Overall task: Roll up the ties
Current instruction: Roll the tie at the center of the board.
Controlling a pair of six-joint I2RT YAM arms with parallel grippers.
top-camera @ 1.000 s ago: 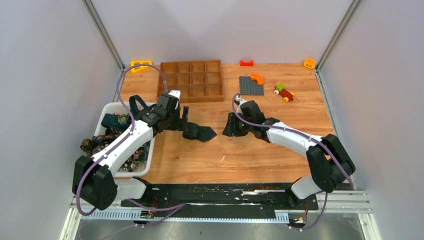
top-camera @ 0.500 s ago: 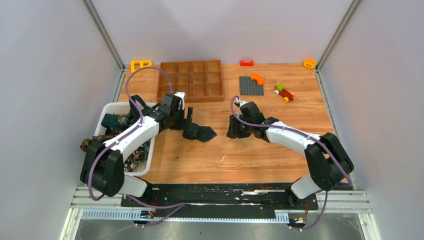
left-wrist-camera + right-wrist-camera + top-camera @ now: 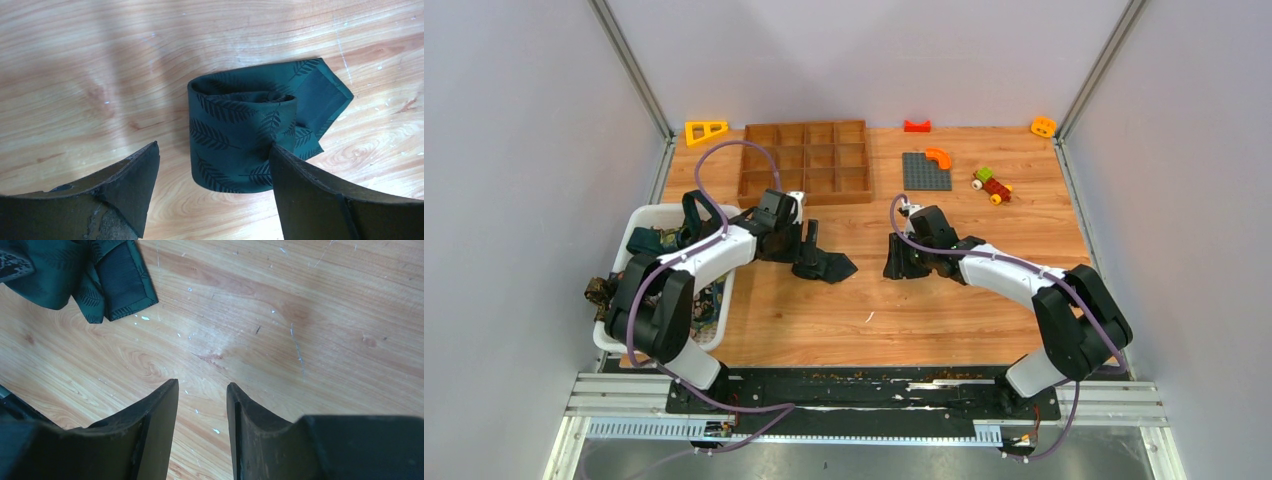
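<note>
On the bench (image 3: 904,320), a loosely rolled dark green tie (image 3: 240,140), pointed end sticking out. Astride the tie, left gripper (image 3: 212,146), jaws wide, not clamped. Right of the tie, right gripper (image 3: 202,385) above bare wood, jaws narrow, holding nothing. Left of the tie, more ties (image 3: 659,240) in 1 white bin (image 3: 639,215).

Top cam sat high & behind the arms (image 3: 709,260), looked down on the whole table (image 3: 944,310). Left wrist cam looked down past its fingers (image 3: 125,195), very close to the green tie (image 3: 230,135). Right wrist cam was close to the table too, w/ the tie only in its top left corner. All 3 cams saw that tie.
</note>
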